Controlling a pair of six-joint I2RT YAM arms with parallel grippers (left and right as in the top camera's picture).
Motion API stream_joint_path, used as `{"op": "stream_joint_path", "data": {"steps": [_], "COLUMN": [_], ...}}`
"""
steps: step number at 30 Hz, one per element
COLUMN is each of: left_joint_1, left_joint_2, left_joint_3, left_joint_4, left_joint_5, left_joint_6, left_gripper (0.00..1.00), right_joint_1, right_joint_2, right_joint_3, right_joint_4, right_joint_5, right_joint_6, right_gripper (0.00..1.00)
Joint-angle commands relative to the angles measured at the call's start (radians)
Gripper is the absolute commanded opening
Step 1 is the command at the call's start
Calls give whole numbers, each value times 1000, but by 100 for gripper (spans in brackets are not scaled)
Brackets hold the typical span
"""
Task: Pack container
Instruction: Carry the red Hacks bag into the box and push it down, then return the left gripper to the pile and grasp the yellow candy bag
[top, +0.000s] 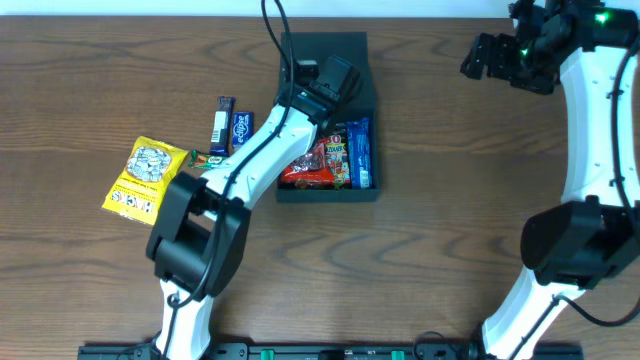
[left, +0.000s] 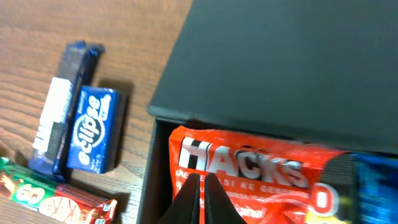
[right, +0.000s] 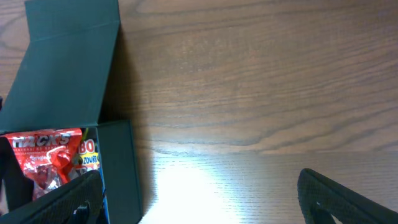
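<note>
The left pincer (left: 202, 186) is hovering clenched, with nothing showing between its tips, right over the red Hacks bag (left: 249, 165) that is lying inside the container (top: 375, 150). Whether the tips are touching the bag cannot be told. The container is sitting directly beneath this pincer, with its lid (left: 298, 62) lying folded back flat just ahead of the tips. A blue packet (top: 360, 150) is resting in the container to the pincer's right, beside the Hacks bag, and a third wrapper seems to be lying between them. Outside the wall, to the pincer's left, four snacks are waiting on the table (right: 249, 81): the gum (left: 93, 127) and the dark bar (left: 65, 106) touching side by side, the orange bar (left: 56, 202) nearer and lower, and the yellow bag (top: 145, 175) farthest left. The right pincer (right: 200, 186) is hanging released, jaws spread wide and grasping nothing, over bare wood, with the container lying well apart to its left. By this showing the packing is looking roughly half done: some snacks are in and four are out. What remains, in my judgement, is fetching those four and then folding the lid down over the full container.
</note>
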Motion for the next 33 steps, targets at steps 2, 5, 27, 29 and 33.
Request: {"op": "stream_joint_path", "data": {"steps": [2,5,27,29,33], "left_joint_1": [16,20,53,53,53], "left_joint_2": [61,80,105,76,-41], "left_joint_3": [-5,-5,-2,23,79], "left_joint_4": [-16,-17,-39,-55,-75], "left_joint_5": [80,97,113,82,-77], "left_joint_6": [-1,-1,25,50,48], "left_gripper": [6,6,6,6,6], "right_joint_1": [-2,-2,-2,-2,-2], "right_joint_2": [-23,-23,-23,-23,-23], "right_joint_3": [11,11,11,11,11], "right_joint_4": [2,3,12,13,13], "right_joint_5": [-7,-7,-8,-8,-8], "right_joint_6": [-10,-10,-10,-10,-9], "right_gripper": [99,99,99,99,99]}}
